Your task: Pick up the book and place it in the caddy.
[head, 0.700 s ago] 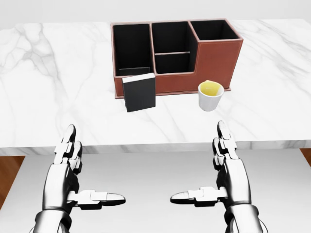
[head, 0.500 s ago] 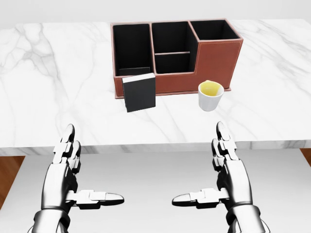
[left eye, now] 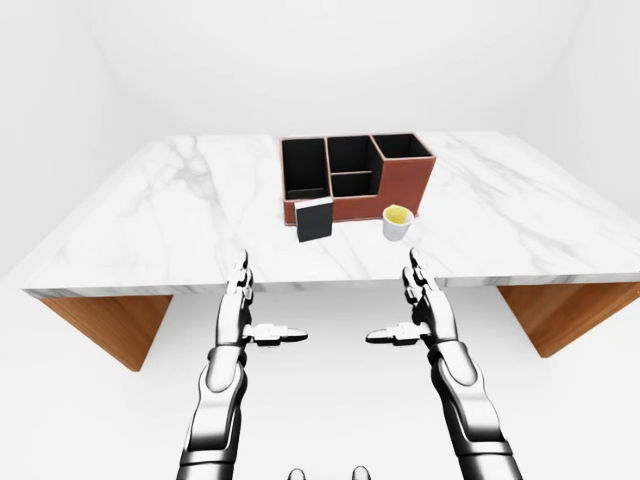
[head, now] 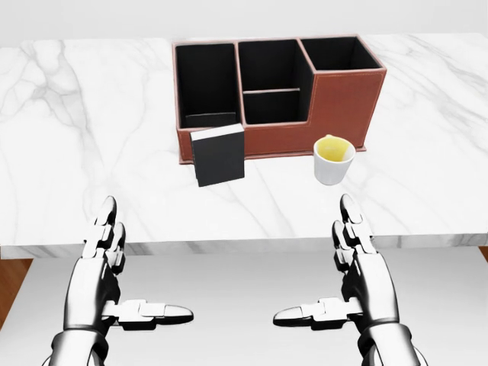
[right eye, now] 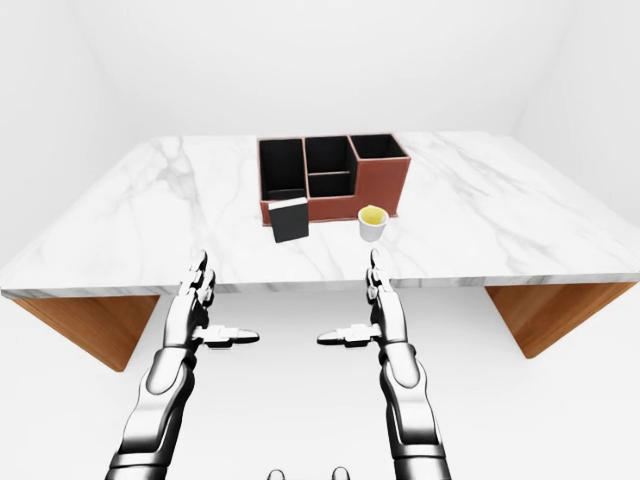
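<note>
The book [head: 219,156] stands upright on the tabletop [head: 91,145], leaning against the caddy [head: 347,95] wall below its leftmost compartment, well beyond both our hands and nearer our left hand [head: 107,263]. A white cup [head: 333,159] sits just beside the caddy, beyond our right hand [head: 358,259]. Both hands hang released short of the tabletop edge, fingers straight and thumbs pointing inward, grasping nothing. We judge the reach has not begun; the upright book offers its edges for a pinch.
</note>
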Robot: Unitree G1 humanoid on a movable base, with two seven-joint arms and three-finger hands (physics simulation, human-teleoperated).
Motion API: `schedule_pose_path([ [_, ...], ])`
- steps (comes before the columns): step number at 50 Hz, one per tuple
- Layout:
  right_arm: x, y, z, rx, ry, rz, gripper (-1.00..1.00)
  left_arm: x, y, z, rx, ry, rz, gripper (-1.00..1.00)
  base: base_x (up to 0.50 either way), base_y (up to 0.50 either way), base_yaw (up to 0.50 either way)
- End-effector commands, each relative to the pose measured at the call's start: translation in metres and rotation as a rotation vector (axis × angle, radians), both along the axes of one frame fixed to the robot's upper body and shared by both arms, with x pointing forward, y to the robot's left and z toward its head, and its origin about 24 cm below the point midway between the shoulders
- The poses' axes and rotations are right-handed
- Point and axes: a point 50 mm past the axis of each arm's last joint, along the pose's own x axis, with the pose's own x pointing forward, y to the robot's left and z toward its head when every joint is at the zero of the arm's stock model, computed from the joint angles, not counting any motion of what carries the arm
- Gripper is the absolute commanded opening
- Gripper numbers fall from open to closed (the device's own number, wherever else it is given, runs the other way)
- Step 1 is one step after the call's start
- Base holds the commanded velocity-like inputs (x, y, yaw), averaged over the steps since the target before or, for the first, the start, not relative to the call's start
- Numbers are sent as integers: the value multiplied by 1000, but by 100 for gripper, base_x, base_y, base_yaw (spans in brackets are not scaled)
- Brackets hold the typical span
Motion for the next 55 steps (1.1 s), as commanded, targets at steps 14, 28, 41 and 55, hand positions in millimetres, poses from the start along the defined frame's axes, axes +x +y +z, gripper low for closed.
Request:
schedule_pose_path([
  [14, 0, 3, -4, -19, 11, 23, 100, 2, 1, 0, 5, -5, 2, 100, 50, 0, 0],
  [28, 0, 5, -7, -22, 19, 26, 100, 3, 2, 0, 3, -4, 8, 100, 50, 0, 0],
  [41, 2, 5, -10, -32, 33, 25, 100, 3, 2, 0, 3, -4, 9, 100, 48, 0, 0],
  [55, 2, 4, -11, -49, 33, 2, 100, 3, 3, 0, 2, -4, 12, 100, 6, 0, 0],
])
